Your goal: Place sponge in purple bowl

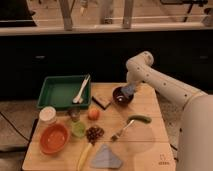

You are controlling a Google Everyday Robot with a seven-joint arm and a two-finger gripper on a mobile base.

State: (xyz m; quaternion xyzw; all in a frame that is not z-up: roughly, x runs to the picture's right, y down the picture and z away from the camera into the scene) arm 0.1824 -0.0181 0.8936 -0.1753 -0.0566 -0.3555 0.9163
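The purple bowl (pixel 118 96) stands on the wooden table (pixel 150 145), right of centre at the back. My gripper (pixel 128 92) reaches down from the white arm (pixel 150 80) and is over the bowl's right part, just above its inside. It is shut on the light-blue sponge (pixel 130 89), which is held at the bowl's mouth. The lower part of the sponge is hidden by the bowl's rim and the gripper.
A green tray (pixel 55 95) with a white utensil (pixel 81 89) sits at the back left. A tan-and-dark pad (pixel 101 101) lies just left of the bowl. In front are an orange bowl (pixel 53 138), green cup (pixel 78 129), grapes (pixel 94 134), fork (pixel 120 132), green vegetable (pixel 139 118) and grey-blue cloth (pixel 106 159).
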